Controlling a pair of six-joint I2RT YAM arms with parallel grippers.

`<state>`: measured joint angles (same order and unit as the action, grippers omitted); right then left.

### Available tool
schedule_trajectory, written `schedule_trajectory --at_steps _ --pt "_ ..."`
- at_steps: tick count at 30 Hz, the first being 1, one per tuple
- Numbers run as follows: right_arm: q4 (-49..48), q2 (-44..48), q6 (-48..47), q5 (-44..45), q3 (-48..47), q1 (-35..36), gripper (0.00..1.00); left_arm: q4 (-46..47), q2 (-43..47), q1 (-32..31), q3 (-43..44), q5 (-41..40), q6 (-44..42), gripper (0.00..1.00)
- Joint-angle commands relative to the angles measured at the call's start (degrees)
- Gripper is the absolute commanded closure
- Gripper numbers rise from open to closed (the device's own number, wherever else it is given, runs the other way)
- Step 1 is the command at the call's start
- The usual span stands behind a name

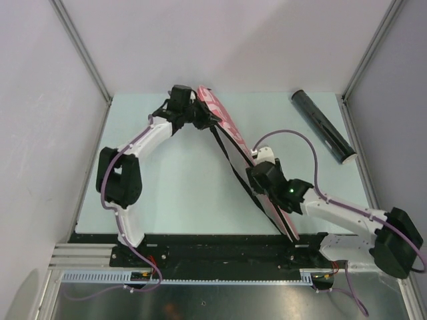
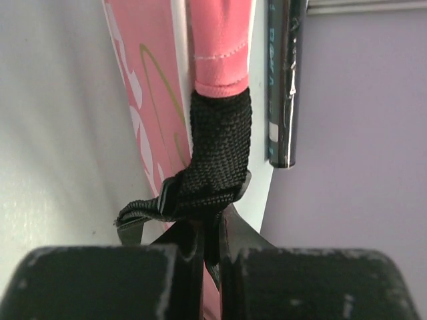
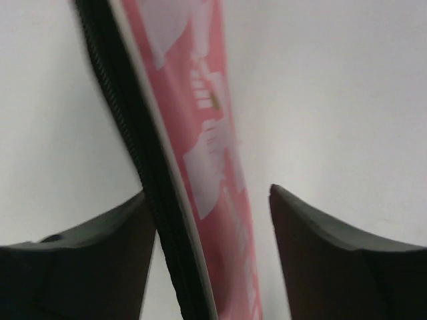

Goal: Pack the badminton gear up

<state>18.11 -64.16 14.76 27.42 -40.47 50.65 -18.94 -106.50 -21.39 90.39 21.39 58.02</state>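
while your left gripper (image 2: 210, 230) is clenched on the black strap (image 2: 219, 150) at the far end of the pink racket cover (image 1: 225, 123), it seems to steady the cover on edge — likely for the zipper (image 3: 130, 133). your right gripper (image 3: 210, 200) straddles the near half, jaws wide, gripping nothing. the black tube (image 1: 322, 125) lies far right on the pale green table (image 1: 180, 193), white walls (image 1: 233, 40) around.

The long pink fabric racket cover (image 1: 223, 117), black webbing strap (image 1: 235, 171) attached, runs diagonally; the black cylindrical tube (image 1: 323, 125) lies far right.
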Motion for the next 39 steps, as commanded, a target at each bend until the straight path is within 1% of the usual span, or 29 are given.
schedule_trajectory --at_steps 1,3,4,5,6,7,8,9,10,11,13,14,15,16,18,19,20,22,23,25,26,27,28,29,32,35,36,38,39 --pt "7.64 -5.52 -2.97 18.00 -8.82 -2.13 0.43 10.94 -3.80 0.99 2.16 1.37 6.93 1.00" --pt "5.47 -6.85 -6.57 18.46 -9.36 -3.80 0.47 11.38 -6.07 1.43 3.38 1.38 6.85 1.00" --pt "4.84 -7.12 -8.59 18.89 -9.97 -5.46 0.52 11.38 -6.96 1.52 4.17 1.72 6.50 1.00" --pt "3.96 -7.21 -12.27 19.07 -10.16 -6.43 0.66 11.38 -7.84 1.61 5.83 2.25 5.97 1.00" --pt "1.86 -7.12 -14.13 19.42 -10.24 -7.40 0.72 11.38 -9.76 1.61 6.63 2.69 5.79 1.00" --pt "0.62 -7.21 -16.15 19.34 -10.24 -9.50 0.75 11.38 -10.91 1.61 7.60 4.35 5.79 0.99" --pt "-0.69 -7.38 -20.70 19.43 -10.24 -10.30 0.81 11.47 -12.05 1.52 9.61 5.06 5.79 0.99" --pt "-2.79 -7.56 -22.48 19.95 -10.24 -10.92 0.84 11.47 -14.15 1.52 10.59 5.76 5.96 0.97" --pt "-3.51 -7.82 -23.98 20.65 -10.24 -11.54 0.90 11.38 -15.13 1.44 11.47 6.47 5.97 0.95" --pt "-3.87 -8.17 -25.56 21.35 -10.24 -12.50 0.92 11.29 -16.01 1.35 13.30 7.61 5.70 0.84" --pt "-3.78 -10.10 -25.40 20.84 -10.24 -14.61 0.94 11.12 -17.78 1.44 14.81 8.58 3.96 0.62" --pt "-3.35 -10.72 -25.05 19.88 -10.24 -16.27 0.91 10.59 -17.61 1.78 14.90 8.24 3.33 0.31" --pt "-2.91 -11.42 -24.09 17.69 -10.16 -16.81 0.90 10.07 -16.73 1.96 14.73 7.97 2.46 0.08" --pt "-3.08 -12.64 -23.99 17.23 -10.16 -16.90 0.90 9.71 -16.03 2.22 14.38 7.62 0.45 0.00" --pt "-3.43 -14.23 -23.90 17.84 -9.98 -17.08 0.91 7.43 -13.14 3.19 12.45 6.13 -1.41 0.00" --pt "-3.60 -15.72 -24.17 17.93 -9.98 -16.99 0.89 6.82 -11.99 3.45 11.49 5.95 -3.16 0.00" --pt "-3.78 -16.34 -24.43 18.19 -9.98 -17.08 0.82 5.77 -10.67 4.15 8.87 5.69 -3.96 0.00" --pt "-3.17 -17.22 -24.70 18.20 -9.98 -16.99 0.81 5.40 -5.32 4.95 5.17 4.63 -6.32 0.00" --pt "-2.73 -17.23 -24.35 17.93 -9.98 -16.99 0.75 4.97 -3.30 5.47 1.41 4.19 -7.21 0.00" --pt "-1.41 -17.49 -23.91 17.76 -9.98 -16.91 0.66 4.61 2.85 5.92 -2.13 3.31 -9.66 0.00" --pt "-0.45 -17.49 -23.91 17.50 -9.98 -16.64 0.49 4.35 4.79 6.18 -5.19 3.31 -10.38 0.00" --pt "-0.01 -17.40 -23.82 17.32 -9.98 -16.12 0.41 4.26 8.72 6.18 -6.62 3.31 -11.25 0.00" --pt "0.34 -17.31 -23.82 17.32 -9.89 -14.20 0.38 4.09 10.50 6.27 -7.76 3.14 -12.65 0.00" --pt "1.31 -16.79 -23.56 17.23 -9.98 -13.13 0.24 3.56 13.91 6.27 -9.60 3.31 -13.28 0.00" --pt "2.71 -14.95 -21.28 15.74 -9.98 -8.83 0.06 1.02 20.16 6.18 -11.02 2.52 -16.70 0.00" --pt "3.42 -9.51 -16.55 11.00 -10.50 -5.32 0.03 -0.83 25.87 5.92 -11.72 2.17 -20.83 0.00" --pt "2.82 -5.66 -15.13 8.20 -10.60 -4.34 0.03 -1.45 27.12 5.66 -11.99 1.82 -21.97 0.00" --pt "2.29 -1.60 -11.62 5.81 -11.64 -2.24 0.02 -2.94 30.71 4.25 -13.13 0.85 -25.05 0.00" --pt "2.28 2.60 -5.94 3.02 -11.91 -2.31 0.02 -3.12 31.78 3.64 -13.57 0.85 -25.93 0.00"
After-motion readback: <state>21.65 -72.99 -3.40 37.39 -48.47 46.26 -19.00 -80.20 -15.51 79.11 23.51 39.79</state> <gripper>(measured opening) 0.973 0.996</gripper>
